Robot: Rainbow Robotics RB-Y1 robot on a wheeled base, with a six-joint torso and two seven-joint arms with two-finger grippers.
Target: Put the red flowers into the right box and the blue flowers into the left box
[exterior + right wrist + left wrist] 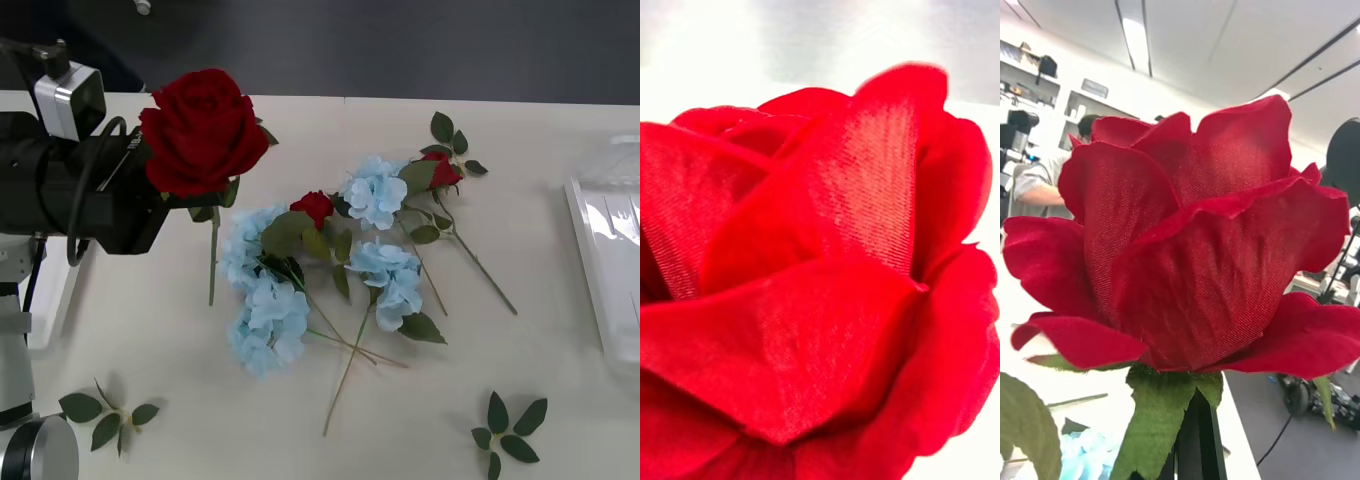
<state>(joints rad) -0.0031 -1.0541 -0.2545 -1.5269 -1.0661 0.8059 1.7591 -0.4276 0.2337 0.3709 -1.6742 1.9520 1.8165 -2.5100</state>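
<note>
The left arm is raised above the table (150, 330) at its left side, and a large red rose (203, 130) stands at the end of it, bloom up and stem hanging clear of the surface. In the left wrist view the same bloom (1187, 247) sits directly above the camera with a dark finger (1199, 442) beneath its green calyx; the fingers are clenched on the stem. The right wrist view shows red petals (812, 300) at very close range, and the state of the right fingers cannot be told.

At mid-table lie the blue flowers (268, 318) in a loose pile, stems crossing, with two smaller red roses (315, 207) (443, 171) among them. The right box (610, 260) sits at the table's right edge, well apart from the pile. Loose leaf sprigs (105, 415) (510, 435) lie near the front.
</note>
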